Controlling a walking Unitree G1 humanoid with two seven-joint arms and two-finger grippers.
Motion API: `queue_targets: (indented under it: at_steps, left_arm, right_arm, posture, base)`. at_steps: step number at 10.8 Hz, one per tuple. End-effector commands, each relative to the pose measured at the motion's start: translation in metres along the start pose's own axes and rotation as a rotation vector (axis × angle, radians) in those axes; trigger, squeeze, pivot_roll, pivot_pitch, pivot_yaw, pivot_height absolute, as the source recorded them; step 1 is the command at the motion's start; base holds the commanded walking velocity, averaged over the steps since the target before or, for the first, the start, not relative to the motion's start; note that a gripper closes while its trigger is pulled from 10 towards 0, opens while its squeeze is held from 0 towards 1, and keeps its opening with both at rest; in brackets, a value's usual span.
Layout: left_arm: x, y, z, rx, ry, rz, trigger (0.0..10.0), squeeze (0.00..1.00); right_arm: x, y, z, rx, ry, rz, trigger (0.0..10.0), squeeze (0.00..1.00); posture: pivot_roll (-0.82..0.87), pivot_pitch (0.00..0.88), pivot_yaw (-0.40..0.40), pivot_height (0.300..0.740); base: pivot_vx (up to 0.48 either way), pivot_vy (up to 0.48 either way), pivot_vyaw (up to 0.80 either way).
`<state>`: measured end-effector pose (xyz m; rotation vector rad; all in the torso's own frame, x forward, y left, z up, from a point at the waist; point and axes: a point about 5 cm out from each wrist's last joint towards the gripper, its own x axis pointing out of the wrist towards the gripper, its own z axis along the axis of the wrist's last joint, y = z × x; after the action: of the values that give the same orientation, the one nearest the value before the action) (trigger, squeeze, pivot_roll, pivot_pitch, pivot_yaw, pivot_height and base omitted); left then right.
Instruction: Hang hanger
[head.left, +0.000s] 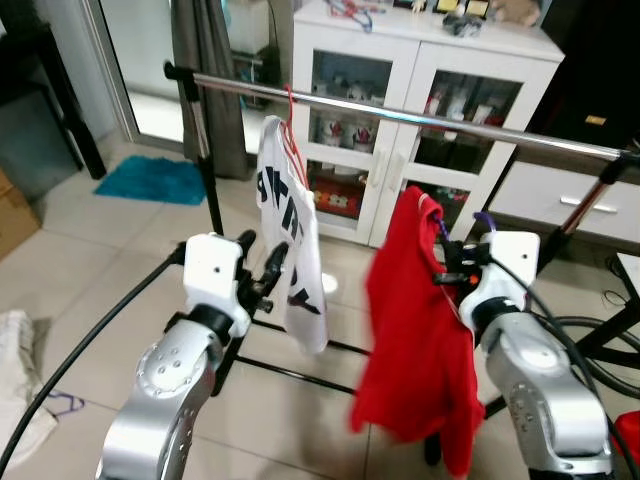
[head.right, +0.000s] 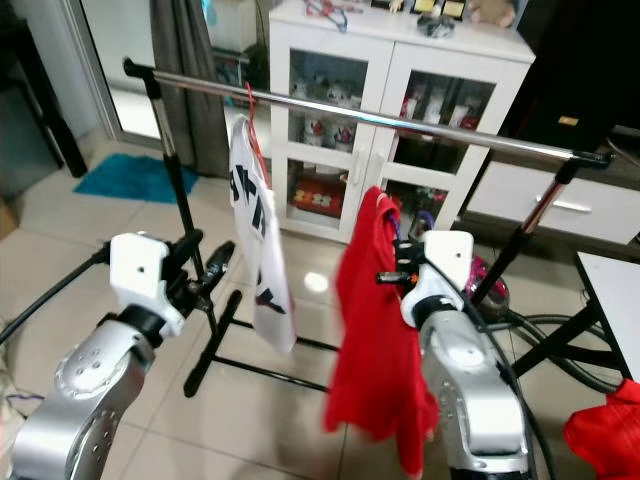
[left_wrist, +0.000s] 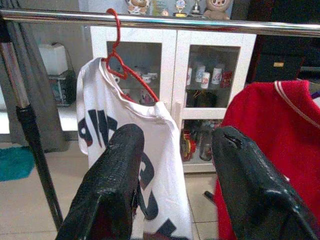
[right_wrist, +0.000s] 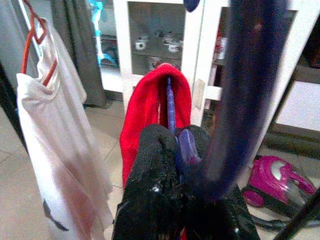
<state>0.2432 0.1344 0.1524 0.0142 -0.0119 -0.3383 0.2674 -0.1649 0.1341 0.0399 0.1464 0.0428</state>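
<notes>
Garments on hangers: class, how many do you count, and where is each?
2. White shirt hangs from the rail on a red hanger; red shirt is on a purple hanger held by the right gripper.

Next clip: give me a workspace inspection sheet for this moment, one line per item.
Surface: tiled floor, blue mat by the door.
Job's things: red shirt on purple hanger, held below the rail, not yet hung; white shirt hangs on a red hanger.
Clutter: pink vacuum.
Tools: right tool shut on the purple hanger; left tool open, empty.
Cables: black cable beside left arm.
Surroundings: white glass-door cabinet.
</notes>
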Motion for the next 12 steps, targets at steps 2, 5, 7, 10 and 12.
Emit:
queue_targets:
  at_steps: [2, 5, 7, 10, 12]
  left_arm:
    - [0.003, 0.001, 0.007, 0.007, -0.022, -0.018, 10.0, 0.00]
    - [0.009, -0.005, 0.004, 0.004, -0.020, -0.071, 10.0, 0.00]
    - [0.012, -0.003, 0.006, 0.016, -0.027, -0.082, 10.0, 0.00]
    - [0.011, -0.003, 0.008, 0.027, -0.030, -0.102, 10.0, 0.00]
    - [0.007, -0.011, 0.012, 0.003, -0.048, -0.190, 10.0, 0.00]
  right_arm:
    - [0.003, -0.003, 0.011, -0.013, -0.028, -0.048, 10.0, 0.00]
    - [0.003, -0.009, 0.016, -0.001, -0.052, -0.066, 10.0, 0.00]
    - [0.006, -0.005, 0.018, -0.005, -0.058, -0.052, 10.0, 0.00]
    - [0.014, 0.000, 0.028, -0.017, -0.093, -0.029, 10.0, 0.00]
    - [0.014, 0.000, 0.034, -0.022, -0.121, -0.036, 10.0, 0.00]
  posture:
    - [0.09, 0.016, -0.063, 0.740]
    - [0.08, 0.000, -0.037, 0.740]
    - [0.09, 0.000, -0.033, 0.740]
    - [0.10, 0.000, -0.039, 0.740]
    - [0.11, 0.000, -0.041, 0.740]
  base:
    - [0.441, 0.000, 0.80]
    - [0.474, 0.000, 0.00]
    - [0.480, 0.000, 0.00]
    - [0.477, 0.000, 0.00]
    - [0.000, 0.000, 0.00]
